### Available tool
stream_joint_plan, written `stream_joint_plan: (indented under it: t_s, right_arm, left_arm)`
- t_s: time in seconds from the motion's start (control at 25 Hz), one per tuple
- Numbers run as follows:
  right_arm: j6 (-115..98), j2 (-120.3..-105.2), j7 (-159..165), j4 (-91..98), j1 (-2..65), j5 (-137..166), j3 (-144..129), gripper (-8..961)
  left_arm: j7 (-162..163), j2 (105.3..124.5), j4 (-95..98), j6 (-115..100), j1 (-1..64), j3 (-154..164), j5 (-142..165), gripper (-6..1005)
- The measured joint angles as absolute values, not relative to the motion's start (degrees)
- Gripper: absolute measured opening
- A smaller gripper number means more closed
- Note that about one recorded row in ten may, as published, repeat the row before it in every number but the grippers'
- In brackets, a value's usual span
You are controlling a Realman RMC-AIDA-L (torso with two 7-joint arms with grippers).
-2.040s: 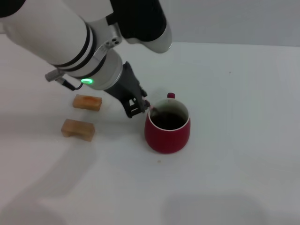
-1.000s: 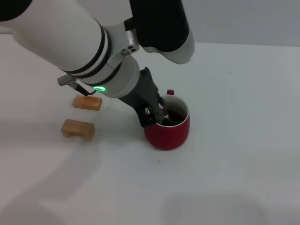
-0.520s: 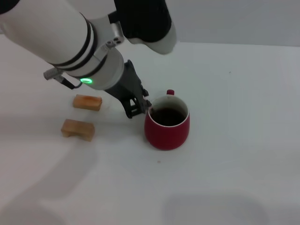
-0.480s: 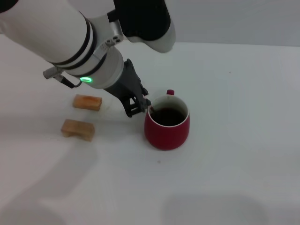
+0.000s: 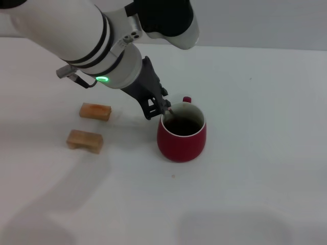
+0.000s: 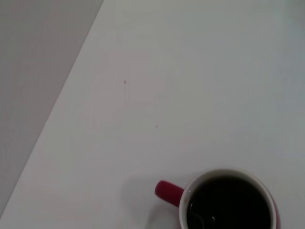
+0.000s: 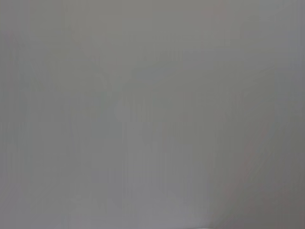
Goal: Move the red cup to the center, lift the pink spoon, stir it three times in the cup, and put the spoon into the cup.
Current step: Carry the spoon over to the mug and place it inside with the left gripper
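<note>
The red cup (image 5: 182, 145) stands near the middle of the white table, handle at the back, dark liquid inside. My left gripper (image 5: 157, 108) hangs just above the cup's left rim, shut on the pink spoon (image 5: 168, 110). The spoon slants down from the fingers into the liquid. In the left wrist view the red cup (image 6: 167, 192) sits at the frame's edge, and the spoon's tip (image 6: 206, 220) shows faintly in the dark liquid. My right gripper is out of view; its wrist view shows only plain grey.
Two tan wooden blocks (image 5: 95, 111) (image 5: 85, 140) lie on the table to the left of the cup. The left arm's bulky white forearm (image 5: 76, 35) reaches over the table's back left. The table's far edge (image 5: 255, 48) runs behind the cup.
The left gripper swung over the cup earlier, drew back to its left rim, and now sits slightly higher and closer to the rim, spoon still in the liquid. The cup slid slightly towards the back.
</note>
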State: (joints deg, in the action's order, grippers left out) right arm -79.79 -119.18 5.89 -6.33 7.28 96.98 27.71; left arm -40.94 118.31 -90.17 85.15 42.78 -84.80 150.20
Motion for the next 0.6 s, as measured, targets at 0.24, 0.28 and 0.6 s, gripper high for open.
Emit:
stream_joint_plan:
  t_s: [0.24,0.28,0.6]
  right_arm:
    - [-79.80,-119.18,5.88,-6.33,7.21,96.99,27.68,-1]
    - [-79.80,-119.18,5.89,-6.33,7.21,97.04,27.68,-1]
    - [-79.80,-119.18,5.89,-6.33,7.12,97.15,27.68,0]
  left_arm:
    - [-41.09,118.54,-90.45,84.26,43.35,-82.91,149.71,186]
    - [-41.09,118.56,-90.61,84.14,43.35,-82.57,149.65,187]
    - [-40.50,118.56,-93.29,85.43,42.69,-80.17,148.15,195]
